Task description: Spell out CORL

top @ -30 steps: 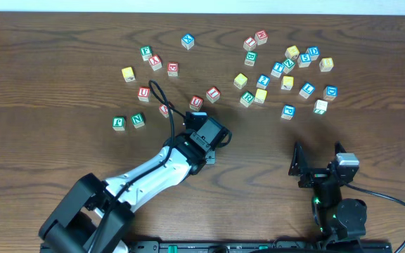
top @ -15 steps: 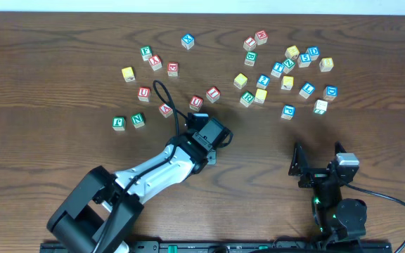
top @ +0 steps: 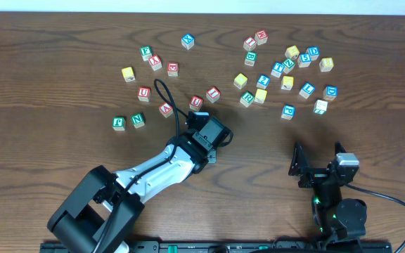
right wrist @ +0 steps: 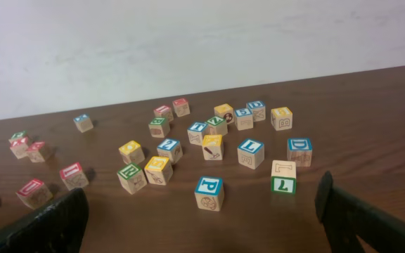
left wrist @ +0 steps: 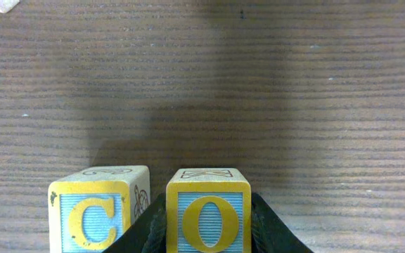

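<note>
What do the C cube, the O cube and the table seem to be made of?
C cube: looks like pale wood, bare on top and side; the blue face and yellow letter seem painted or printed, matte. O cube: same look on its top and front. The table: dark brown grain lines, matte; solid wood or laminate, I cannot tell.

Wooden table, red-lettered cubes, white wall

Looking like robotics lab bench: left arm and right arm sitting by black rail at edge of dark wood-grain worktop, cable trailing, plain white wall standing behind, letter cubes lying scattered loose over it.
</note>
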Tool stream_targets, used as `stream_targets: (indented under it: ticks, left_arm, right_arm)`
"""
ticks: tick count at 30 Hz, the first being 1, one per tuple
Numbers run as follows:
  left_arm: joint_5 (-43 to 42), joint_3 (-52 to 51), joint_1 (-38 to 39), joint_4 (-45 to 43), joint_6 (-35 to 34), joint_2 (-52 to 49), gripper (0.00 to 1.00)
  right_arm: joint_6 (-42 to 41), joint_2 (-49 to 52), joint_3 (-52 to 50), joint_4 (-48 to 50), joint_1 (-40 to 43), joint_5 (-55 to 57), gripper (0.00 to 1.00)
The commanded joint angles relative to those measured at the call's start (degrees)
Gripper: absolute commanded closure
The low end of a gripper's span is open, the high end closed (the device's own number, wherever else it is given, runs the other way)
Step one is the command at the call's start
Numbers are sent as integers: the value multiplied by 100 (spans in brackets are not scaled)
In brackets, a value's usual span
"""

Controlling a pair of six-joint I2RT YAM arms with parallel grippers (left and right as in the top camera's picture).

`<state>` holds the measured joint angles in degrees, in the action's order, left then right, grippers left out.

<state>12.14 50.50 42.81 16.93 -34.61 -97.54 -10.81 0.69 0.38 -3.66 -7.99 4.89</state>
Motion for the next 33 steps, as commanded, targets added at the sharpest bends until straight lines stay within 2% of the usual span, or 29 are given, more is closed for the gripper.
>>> stream_targets:
  ticks: [1, 33]
  left_arm:
    - [142, -59, -15, -15, 57, -103, 92]
    - [245, -59, -15, -13, 48, -190, 93]
  right_arm:
    - [81, -31, -9, -22, 42, 11, 1]
    - [79, -31, -9, -22, 42, 11, 1]
